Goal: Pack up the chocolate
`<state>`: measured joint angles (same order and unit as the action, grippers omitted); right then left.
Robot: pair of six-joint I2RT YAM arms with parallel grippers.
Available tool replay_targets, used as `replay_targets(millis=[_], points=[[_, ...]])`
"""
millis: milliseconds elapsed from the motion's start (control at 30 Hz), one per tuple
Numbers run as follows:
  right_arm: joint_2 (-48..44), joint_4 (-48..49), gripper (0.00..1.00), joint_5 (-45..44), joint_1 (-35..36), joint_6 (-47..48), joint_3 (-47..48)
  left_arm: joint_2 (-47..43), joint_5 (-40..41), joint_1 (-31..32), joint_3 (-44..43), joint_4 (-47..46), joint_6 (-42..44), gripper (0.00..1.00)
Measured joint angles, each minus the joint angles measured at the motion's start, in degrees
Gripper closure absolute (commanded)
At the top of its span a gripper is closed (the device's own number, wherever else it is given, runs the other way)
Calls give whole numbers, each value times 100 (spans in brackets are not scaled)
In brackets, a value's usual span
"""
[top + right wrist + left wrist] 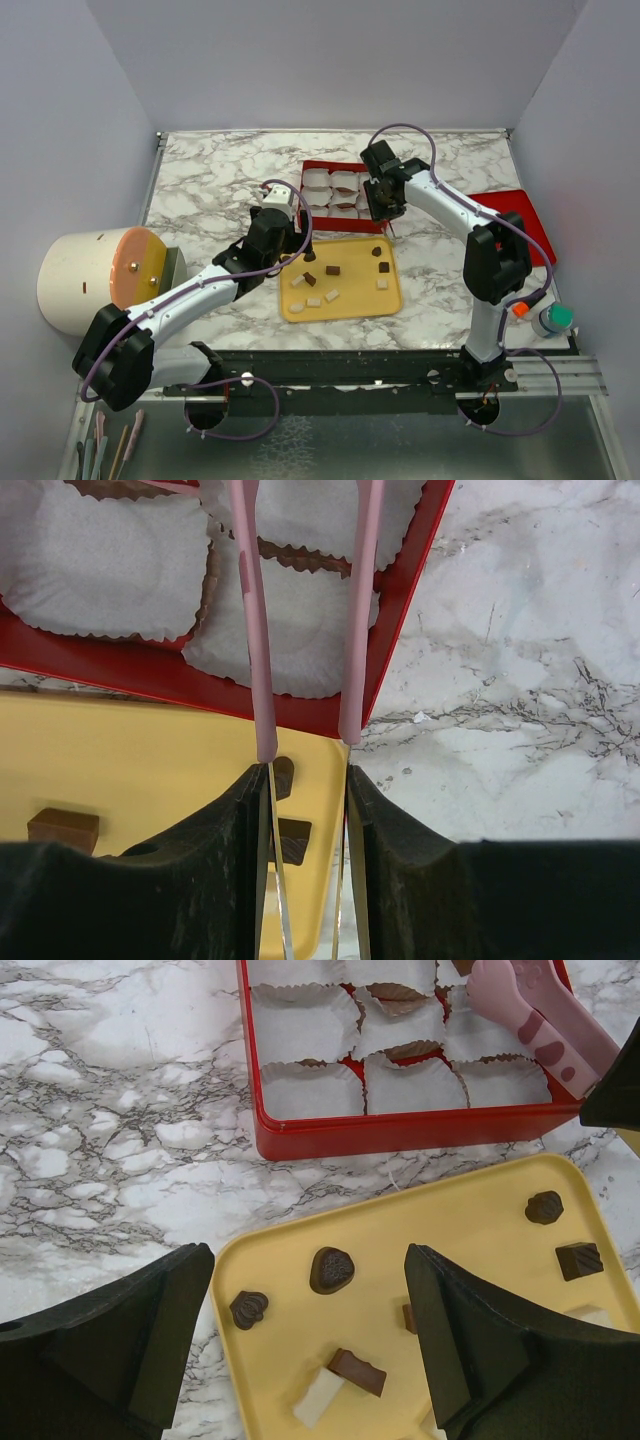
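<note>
The chocolate (332,1268) lies loose on a yellow tray (470,1200), small dark and mid-brown pieces spread over it with a few pale pieces (313,302) among them. The left gripper (308,1257) hangs over the tray's 10 o'clock corner in the top view. Its jaws are spread wide and hold nothing. In its wrist view a heart-shaped piece sits between the two black fingers (120,1340), a darker one lies at 8 o'clock from it, and a block resting against a pale piece lies toward 6 o'clock; none of them touches the fingers. Two more brown pieces lie toward the tray's right side. At 12 o'clock from the tray, just beside it on the marble table (110,1130), stands a red box (400,1130) lined with white paper cups (305,1090). The right gripper (305,780) is at the tray's 1 o'clock, over the right edge of the box, clamped on a pair of pink tongs (250,610) whose two arms stand apart and reach out over the cups. Their tips run out of its wrist view, so whether they carry a piece cannot be told.
</note>
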<state>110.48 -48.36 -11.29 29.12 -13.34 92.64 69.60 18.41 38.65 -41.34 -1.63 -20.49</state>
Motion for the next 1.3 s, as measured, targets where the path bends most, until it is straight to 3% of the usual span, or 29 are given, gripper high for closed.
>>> replay_targets(millis=[1000, 1300], points=[[0, -13, 58, 0, -9, -4, 0, 0, -2, 0, 0, 0, -2, 13], [-2, -15, 63, 4, -48, -7, 0, 0, -2, 0, 0, 0, -2, 13]])
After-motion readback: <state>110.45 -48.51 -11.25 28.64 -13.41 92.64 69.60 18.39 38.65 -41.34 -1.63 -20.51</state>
